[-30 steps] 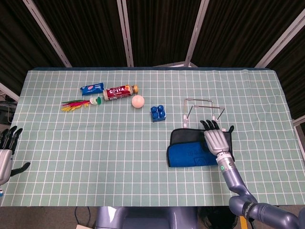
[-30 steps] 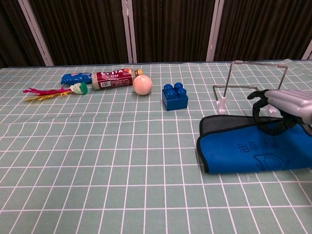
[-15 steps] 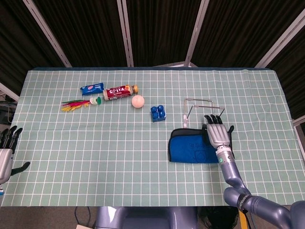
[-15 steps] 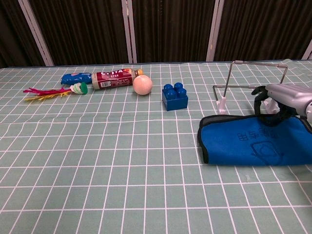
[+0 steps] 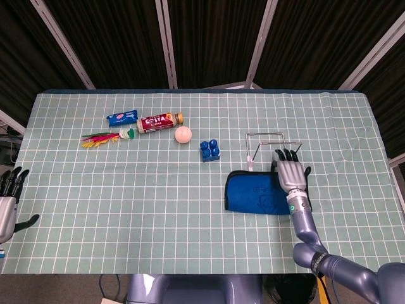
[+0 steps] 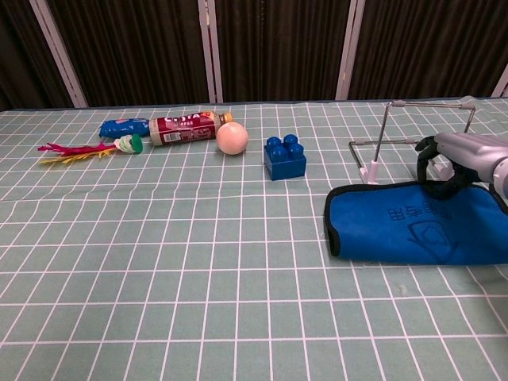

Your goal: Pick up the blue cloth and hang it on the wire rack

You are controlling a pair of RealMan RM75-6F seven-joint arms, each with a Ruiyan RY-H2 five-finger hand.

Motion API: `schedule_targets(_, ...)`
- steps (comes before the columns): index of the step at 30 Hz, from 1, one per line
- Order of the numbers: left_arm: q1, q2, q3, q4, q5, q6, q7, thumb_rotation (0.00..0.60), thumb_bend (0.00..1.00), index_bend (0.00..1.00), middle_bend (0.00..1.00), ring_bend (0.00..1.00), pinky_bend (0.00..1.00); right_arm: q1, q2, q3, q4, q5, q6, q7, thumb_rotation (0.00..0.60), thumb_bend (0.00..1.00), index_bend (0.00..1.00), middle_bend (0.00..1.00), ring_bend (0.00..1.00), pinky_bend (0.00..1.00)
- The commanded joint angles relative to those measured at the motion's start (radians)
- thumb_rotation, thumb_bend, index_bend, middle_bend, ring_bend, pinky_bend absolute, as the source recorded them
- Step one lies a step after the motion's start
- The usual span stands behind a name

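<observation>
Head view: one flat blue fabric cloth (image 5: 254, 196) lies just in front of one thin wire rack (image 5: 271, 144). The right hand (image 5: 292, 175) grips the cloth's far right edge. The left hand (image 5: 9, 193), fingers apart and holding nothing, sits far left of the rack.

Chest view: one blue plastic brick (image 6: 285, 157) stands left of the rack (image 6: 429, 119); beyond it lie one cream ball (image 6: 232, 138) and one red bottle (image 6: 186, 128).

A lab test booth: black curtains (image 5: 209, 38) on metal frames behind a grid-patterned table (image 5: 126, 190).

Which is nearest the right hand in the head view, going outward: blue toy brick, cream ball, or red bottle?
From the right hand:
1. Blue toy brick, to its left.
2. Cream ball, further left.
3. Red bottle, farthest, up-left.
</observation>
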Motion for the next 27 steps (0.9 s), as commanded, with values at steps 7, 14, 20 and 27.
schedule_targets(7, -0.001, -0.003, 0.002, -0.001, 0.001, 0.001, 0.005, 0.600, 0.00, 0.00, 0.00, 0.00, 0.00, 0.007, -0.006, -0.015, 0.007, -0.003, -0.002, 0.002, 0.600, 0.45, 0.63, 0.09, 0.00, 0.00)
schedule_targets(14, 0.000, -0.002, 0.001, -0.001, -0.001, 0.003, 0.002, 0.600, 0.00, 0.00, 0.00, 0.00, 0.00, 0.014, -0.021, -0.015, 0.034, 0.013, -0.003, -0.006, 0.600, 0.45, 0.63, 0.09, 0.00, 0.00)
schedule_targets(20, 0.000, 0.000, 0.001, 0.000, -0.001, 0.002, -0.001, 0.600, 0.00, 0.00, 0.00, 0.00, 0.00, 0.013, -0.021, -0.016, 0.033, -0.001, 0.000, 0.022, 0.600, 0.23, 0.50, 0.09, 0.00, 0.00)
schedule_targets(27, 0.000, 0.000, 0.002, -0.001, 0.002, 0.004, -0.001, 0.600, 0.00, 0.00, 0.00, 0.00, 0.00, 0.008, -0.011, -0.027, 0.011, -0.045, 0.026, 0.043, 0.600, 0.14, 0.27, 0.09, 0.00, 0.00)
